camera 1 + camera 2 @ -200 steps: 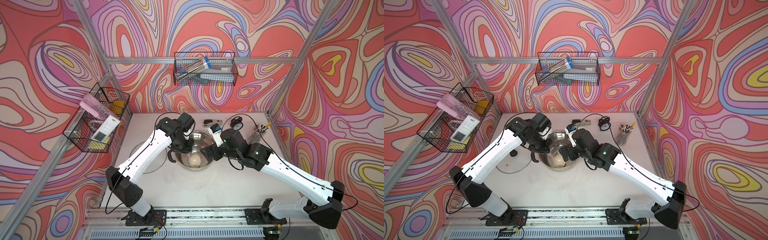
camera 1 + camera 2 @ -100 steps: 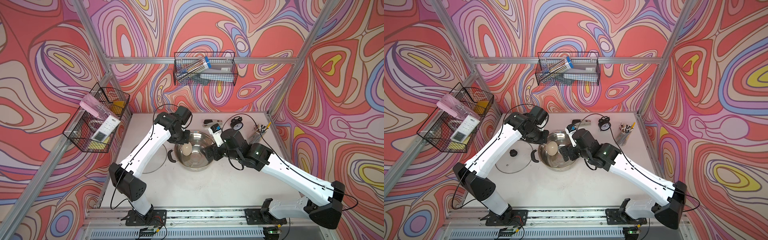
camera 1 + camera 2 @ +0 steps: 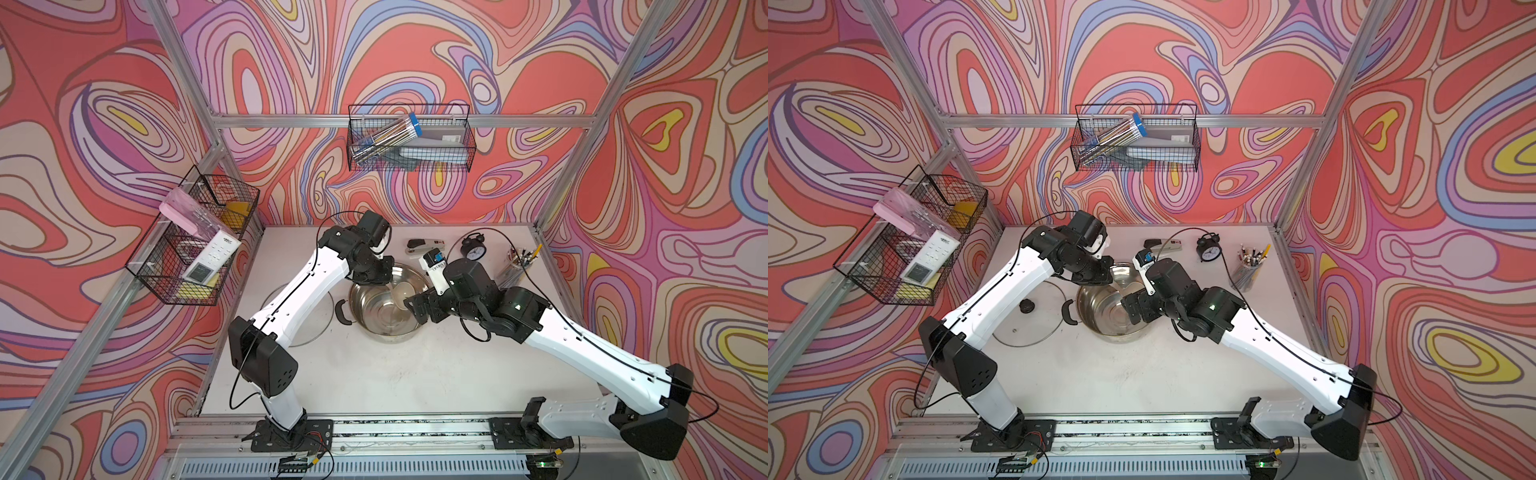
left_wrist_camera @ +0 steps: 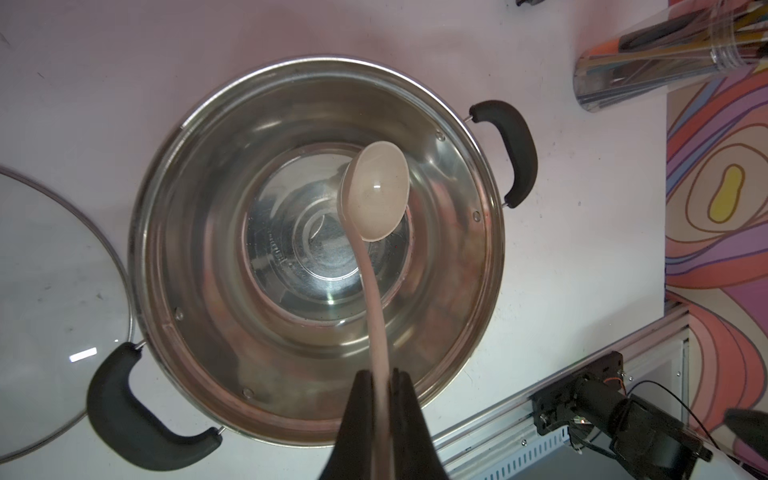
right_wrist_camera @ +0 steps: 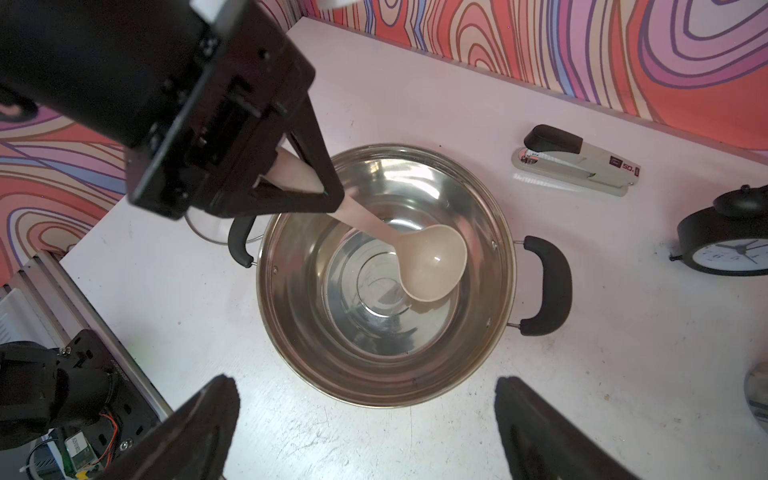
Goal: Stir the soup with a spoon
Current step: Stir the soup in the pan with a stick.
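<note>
Left wrist view and both top views agree, reading from the left. The glass lid (image 3: 1034, 328) lies flat on the table just beside the pot (image 4: 195, 257), off it. Next comes the left gripper (image 4: 380, 374), clenched on the spoon (image 4: 374, 199) at the far end of its slim handle. The handle slopes down into the pot and the round bowl hangs over the pot's floor, nearer one black side handle. Whether it touches the floor, or whether any liquid lies there, I cannot tell. Further right, the right gripper (image 5: 365, 380) is spread wide and empty, well above the pot's rim. Beyond it sit a stapler (image 5: 575, 170) and a clock (image 5: 731, 253).

Risks, as I judge them:
- **Pot sliding:** nothing holds the pot, so a sweep that drags the bowl against the wall could shove it toward the stapler or onto the lid.
- **Spoon twisting:** the grip is far from the bowl on a thin handle, so the spoon may twist in the jaws.
- **Arms colliding:** the arms are close, and a wide circle could strike the right gripper.
</note>
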Robot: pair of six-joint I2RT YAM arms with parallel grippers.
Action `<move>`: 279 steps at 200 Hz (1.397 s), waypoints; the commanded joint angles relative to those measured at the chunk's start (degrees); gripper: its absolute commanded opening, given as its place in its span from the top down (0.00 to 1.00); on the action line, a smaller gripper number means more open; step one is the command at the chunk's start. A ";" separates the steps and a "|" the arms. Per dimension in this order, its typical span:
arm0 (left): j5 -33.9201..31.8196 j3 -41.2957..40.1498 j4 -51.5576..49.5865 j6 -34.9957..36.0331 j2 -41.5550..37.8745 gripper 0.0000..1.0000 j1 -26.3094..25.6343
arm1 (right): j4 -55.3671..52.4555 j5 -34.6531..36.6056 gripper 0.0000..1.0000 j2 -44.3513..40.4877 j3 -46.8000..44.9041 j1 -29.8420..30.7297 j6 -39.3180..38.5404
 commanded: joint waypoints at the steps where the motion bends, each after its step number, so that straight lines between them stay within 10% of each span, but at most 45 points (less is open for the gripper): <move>1: 3.96 -2.40 -0.43 -1.23 -3.38 1.00 -0.97 | -0.19 0.46 0.02 -1.04 1.00 0.19 0.09; 158: -17.28 7.58 -18.30 7.63 -0.22 1.00 -1.35 | 0.28 -0.59 0.02 -2.07 0.25 0.35 0.79; 279: -6.81 10.67 -3.84 6.66 4.10 1.00 -1.69 | -0.54 0.93 0.02 -1.45 1.72 0.39 0.17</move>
